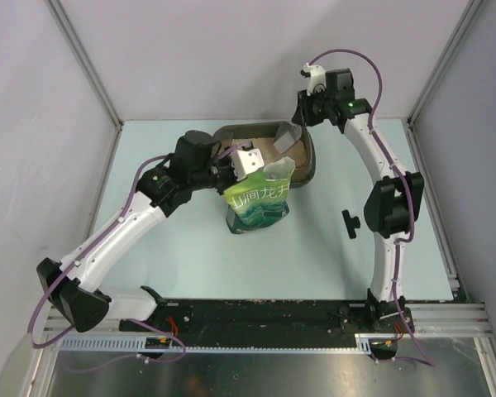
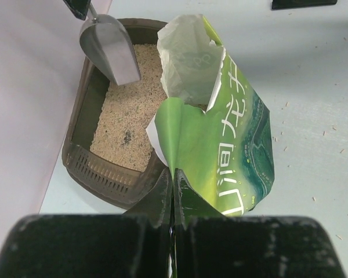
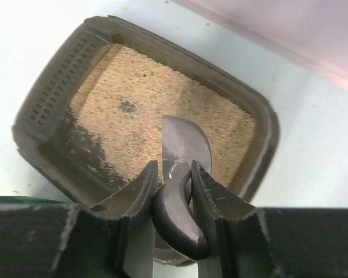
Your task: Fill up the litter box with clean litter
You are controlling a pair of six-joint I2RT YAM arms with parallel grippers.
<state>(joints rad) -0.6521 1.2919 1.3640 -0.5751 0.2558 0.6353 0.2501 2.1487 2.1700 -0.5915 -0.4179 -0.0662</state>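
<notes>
Litter (image 2: 123, 119) fills the litter box (image 2: 98, 179); left tool (image 2: 173, 175) pinches green bag (image 2: 235, 145), right tool (image 3: 174, 169) clamps scoop (image 2: 113, 49).

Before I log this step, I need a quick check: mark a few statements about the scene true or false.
The shallow dark brown-grey plastic litter box is empty. False: fine beige litter covers its floor.
The left jaws are shut on the open green printed pouch. True.
The right jaws grip the silver metal scoop by its dark handle. True.
The pouch lies inside the box. False: it stands outside, beside it.
</notes>
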